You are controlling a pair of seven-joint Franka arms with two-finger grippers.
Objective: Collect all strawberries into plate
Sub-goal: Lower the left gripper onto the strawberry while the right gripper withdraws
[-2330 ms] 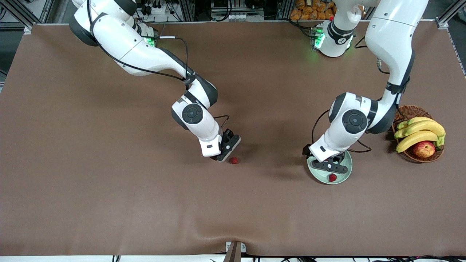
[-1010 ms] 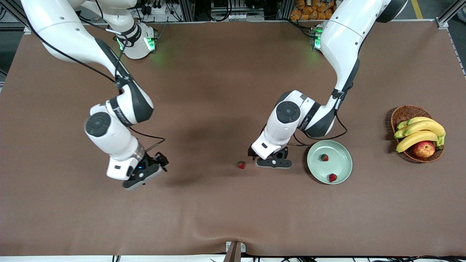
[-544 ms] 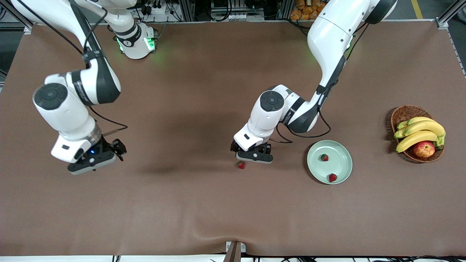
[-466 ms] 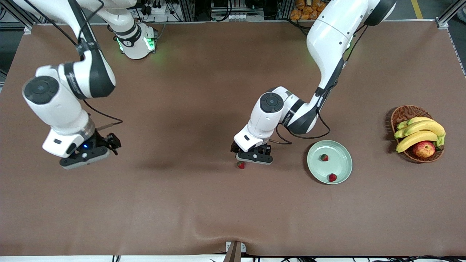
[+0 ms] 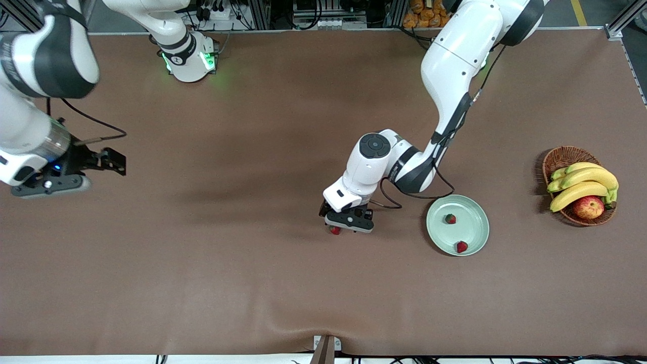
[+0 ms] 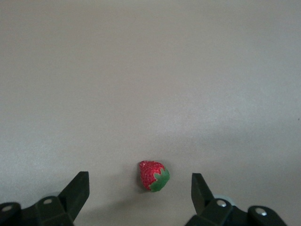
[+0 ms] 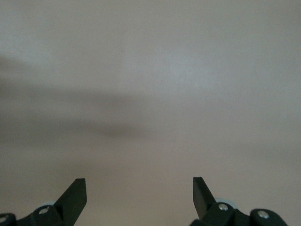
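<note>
Two strawberries are lying in the plate; beside it, the wide left tool is now lowering around the third, while the wide right tool is retreating.

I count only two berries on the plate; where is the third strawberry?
The third strawberry lies on the brown table beside the plate, toward the right arm's end, between the open jaws of the left gripper.

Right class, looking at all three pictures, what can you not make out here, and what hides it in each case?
- Front view: the last strawberry on the table is half hidden under the left gripper.
- Front view: the right gripper sits at the frame edge, its arm cut off.
- Left wrist view: the open fingers are cropped, and the plate is out of frame.
</note>
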